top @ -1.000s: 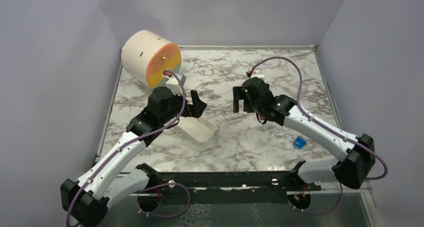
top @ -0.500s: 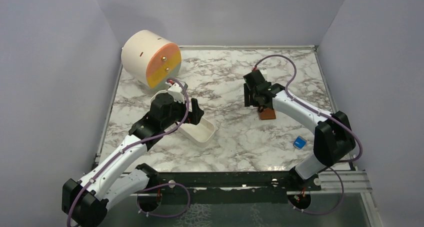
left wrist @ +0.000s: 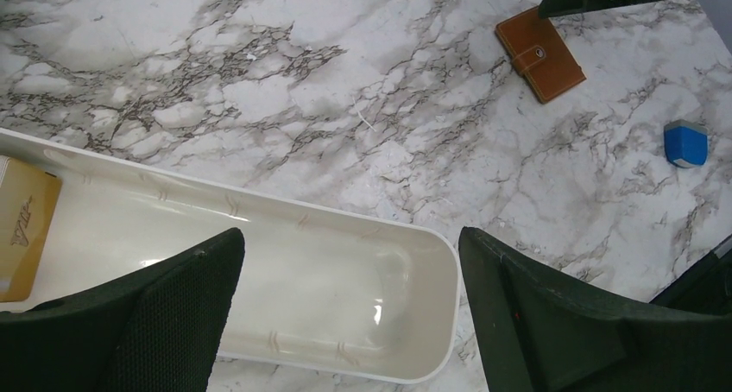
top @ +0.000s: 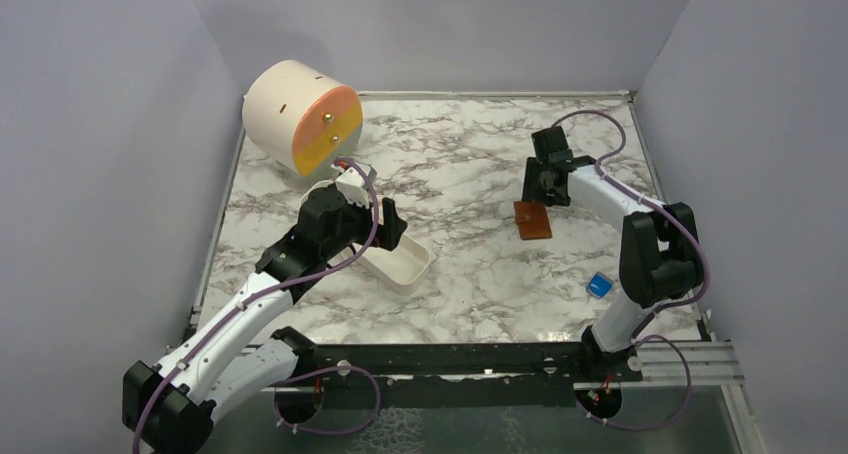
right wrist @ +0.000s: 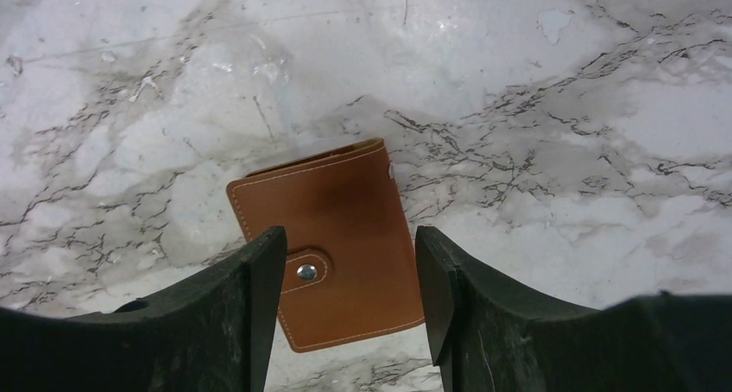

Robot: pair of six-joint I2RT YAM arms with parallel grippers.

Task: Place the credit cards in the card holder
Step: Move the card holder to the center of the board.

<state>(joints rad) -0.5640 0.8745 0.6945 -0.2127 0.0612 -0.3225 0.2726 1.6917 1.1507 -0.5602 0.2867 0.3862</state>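
My left gripper [left wrist: 350, 245] stands with its fingers wide apart and nothing between them. It hangs over the near-left part of the marble surface [top: 450, 154], directly above the white oblong tray [left wrist: 432, 245]. The tray lies flat on the surface. One credit card [left wrist: 24, 237], tan-yellow, lies flat inside it at the end on the left of the wrist view. Only part of that card shows. I see no other card in any view.

A small blue block [top: 599, 285] sits on the surface on the right side, nearer the arm bases, well apart from tray and card holder alike.

Further out, right of centre, the card holder [top: 532, 220] lies flat on the surface. It is folded shut, brown side up, with its strap and round snap [right wrist: 306, 271] across one edge. It is well apart from the tray.

My right gripper [right wrist: 350, 237] is over the card holder with its fingers apart. One finger shows on each side of the snap end in the wrist view. It clamps nothing. Whether the fingertips touch the leather I cannot tell.

At the far left corner a large cream drum [top: 300, 114] with an orange face lies on its side.
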